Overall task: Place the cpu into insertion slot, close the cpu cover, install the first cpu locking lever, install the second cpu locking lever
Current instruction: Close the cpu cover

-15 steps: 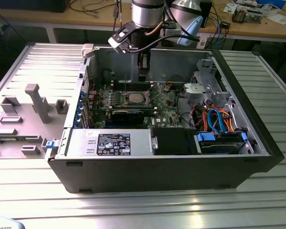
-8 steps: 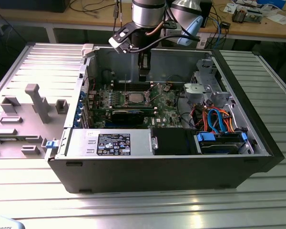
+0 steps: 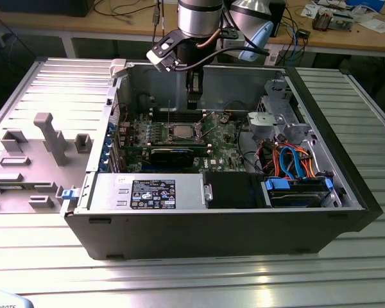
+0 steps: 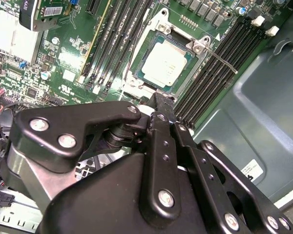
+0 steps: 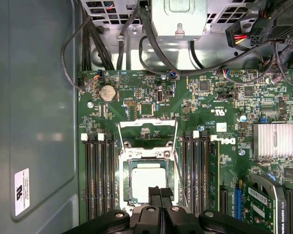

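Toward the exterior view's left of the open case (image 3: 179, 228) we note the green board (image 3: 224, 151); at its middle the cpu (image 5: 147, 183) lies flat within the insertion slot (image 5: 127, 165), seated by our judgement, so it needs no holding; the cpu cover (image 5: 147, 130) stands swung up off it, leaving the chip exposed; the gripper (image 5: 158, 191) hangs over one edge of the chip, jaws drawn together on nothing; contact we cannot confirm; rightward lie orange cables (image 3: 294, 160).

Dull silver-grey square cpu (image 5: 147, 181); green circuit board (image 5: 136, 100); black memory slots (image 5: 97, 175); orange, blue cables (image 3: 290, 159) at exterior view's right.
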Available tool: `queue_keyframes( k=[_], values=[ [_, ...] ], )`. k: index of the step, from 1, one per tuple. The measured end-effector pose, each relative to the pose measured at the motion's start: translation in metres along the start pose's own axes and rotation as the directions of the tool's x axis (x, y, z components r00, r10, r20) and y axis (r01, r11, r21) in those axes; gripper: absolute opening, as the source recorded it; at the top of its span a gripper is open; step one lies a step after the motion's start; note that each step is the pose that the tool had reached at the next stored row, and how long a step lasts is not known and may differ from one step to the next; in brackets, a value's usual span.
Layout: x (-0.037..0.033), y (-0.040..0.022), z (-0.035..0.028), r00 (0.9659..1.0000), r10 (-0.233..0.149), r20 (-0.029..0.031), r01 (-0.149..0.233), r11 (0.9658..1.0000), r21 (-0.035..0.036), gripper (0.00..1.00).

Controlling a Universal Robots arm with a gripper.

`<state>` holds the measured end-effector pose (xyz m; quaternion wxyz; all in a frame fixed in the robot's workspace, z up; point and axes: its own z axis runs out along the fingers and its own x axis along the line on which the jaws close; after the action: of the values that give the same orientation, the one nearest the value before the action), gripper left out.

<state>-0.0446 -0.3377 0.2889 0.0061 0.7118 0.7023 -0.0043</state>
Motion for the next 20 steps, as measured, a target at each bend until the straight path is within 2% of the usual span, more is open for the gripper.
queue_keyframes(
  k=[20],
  values=[
    [0.0001,0.0055,0.0,1.0,0.0,0.0013,0.0,1.0,0.0,0.11]
  ],
)
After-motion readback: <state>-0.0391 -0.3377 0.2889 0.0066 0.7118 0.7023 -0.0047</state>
